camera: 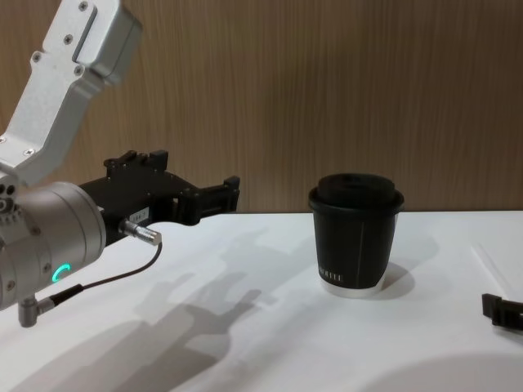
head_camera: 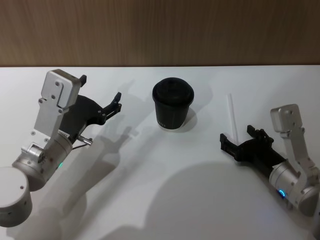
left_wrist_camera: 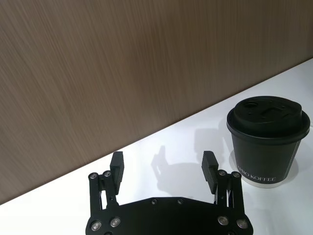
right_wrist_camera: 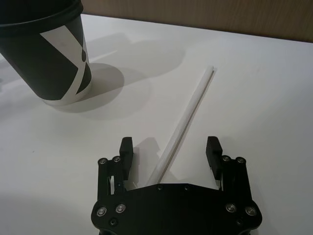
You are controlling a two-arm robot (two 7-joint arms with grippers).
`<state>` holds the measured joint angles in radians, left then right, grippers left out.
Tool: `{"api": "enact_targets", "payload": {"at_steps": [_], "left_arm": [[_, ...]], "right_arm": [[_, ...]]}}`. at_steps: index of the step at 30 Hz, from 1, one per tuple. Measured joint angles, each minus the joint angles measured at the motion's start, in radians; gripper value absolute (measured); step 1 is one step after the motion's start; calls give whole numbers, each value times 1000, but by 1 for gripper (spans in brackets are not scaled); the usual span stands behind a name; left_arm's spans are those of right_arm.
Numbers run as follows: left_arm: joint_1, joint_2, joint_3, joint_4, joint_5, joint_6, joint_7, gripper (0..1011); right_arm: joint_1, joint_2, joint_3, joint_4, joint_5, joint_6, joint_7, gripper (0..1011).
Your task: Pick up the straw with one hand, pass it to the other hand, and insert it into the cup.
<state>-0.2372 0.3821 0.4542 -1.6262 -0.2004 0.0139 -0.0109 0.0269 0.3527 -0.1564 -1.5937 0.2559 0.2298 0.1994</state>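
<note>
The black smooth cup point(head_camera: 173, 104) with its domed lid stands upright at the middle of the white table, also seen as the cup point(left_wrist_camera: 266, 142), the cup point(right_wrist_camera: 49, 54) and the cup point(camera: 355, 233). The white straw point(head_camera: 232, 115) lies flat to the cup's right. My right gripper point(head_camera: 236, 134) is low over the straw's near end. In the right wrist view the straw point(right_wrist_camera: 190, 110) runs between the open fingers of that gripper point(right_wrist_camera: 170, 149). My left gripper point(head_camera: 118, 101) hovers open left of the cup, shown as the gripper point(left_wrist_camera: 163, 164) and the gripper point(camera: 227, 193), holding nothing.
A brown wooden wall point(head_camera: 160, 30) runs along the table's far edge. The white tabletop point(head_camera: 150, 190) spreads bare in front of the cup. A thin black cable point(camera: 98, 282) hangs below the left arm's silver housing.
</note>
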Motion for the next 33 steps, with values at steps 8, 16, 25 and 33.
{"api": "enact_targets", "payload": {"at_steps": [8, 16, 25, 33], "left_arm": [[0, 0, 0, 0, 0, 0, 0, 1003], [0, 0, 0, 0, 0, 0, 0, 1003], [0, 0, 0, 0, 0, 0, 0, 1002], [0, 0, 0, 0, 0, 0, 0, 1003]], "right_arm": [[2, 1, 0, 4, -4, 0, 5, 800], [3, 1, 0, 5, -7, -1, 8, 750], [4, 2, 0, 7, -8, -1, 9, 690], [5, 2, 0, 8, -9, -1, 10, 641]]}}
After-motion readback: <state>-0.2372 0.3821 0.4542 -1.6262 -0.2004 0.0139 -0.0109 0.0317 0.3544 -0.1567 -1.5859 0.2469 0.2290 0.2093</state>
